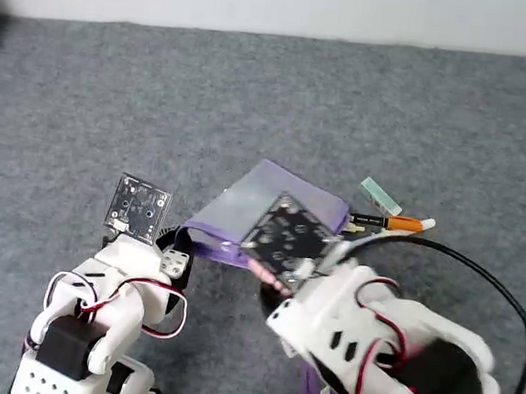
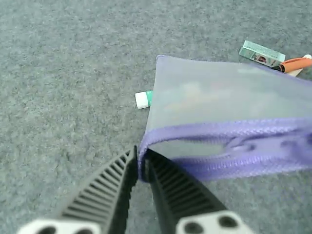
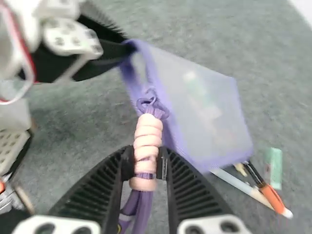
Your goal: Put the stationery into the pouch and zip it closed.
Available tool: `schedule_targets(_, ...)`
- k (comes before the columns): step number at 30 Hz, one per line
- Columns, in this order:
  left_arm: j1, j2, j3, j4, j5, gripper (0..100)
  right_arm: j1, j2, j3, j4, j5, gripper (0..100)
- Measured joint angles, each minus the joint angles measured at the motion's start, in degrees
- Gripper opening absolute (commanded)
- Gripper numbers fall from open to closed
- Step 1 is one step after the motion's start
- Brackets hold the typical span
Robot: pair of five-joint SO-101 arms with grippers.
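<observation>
1. The pouch (image 1: 272, 198) is held up above the grey table (image 1: 253, 95), between the two arms.
2. The left gripper (image 2: 141, 169) has its fingers clamped on one corner of the pouch, at the end of the zip.
3. The right gripper (image 3: 145, 158) has its fingers pressed together on the pink pull cord (image 3: 146, 136), which hangs from the zip slider.
4. An orange pen (image 1: 394, 223) and a green eraser (image 1: 380, 196) lie on the table just beside the far edge of the pouch, outside it. Some items show faintly through its wall.
5. The pouch looks light, thin and floppy, so it will probably fold if it is pulled from one point only. The firm places to hold are the corner seam and the cord.
6. The cord is soft and bends easily. A pull probably works best along the line of the zip, with the corner held tight against it.
</observation>
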Motion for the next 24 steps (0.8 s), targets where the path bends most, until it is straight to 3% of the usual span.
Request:
schedule_targets(12, -0.1, 0.0, 0.0, 0.0, 0.3, 1, 15.8, -5.5, 0.6, 0.2, 8.2, 0.8)
schedule_targets(24, -0.1, 0.1, -1.4, 0.0, 0.3, 1, 28.6, -6.1, 3.1, 0.2, 9.4, 0.8)
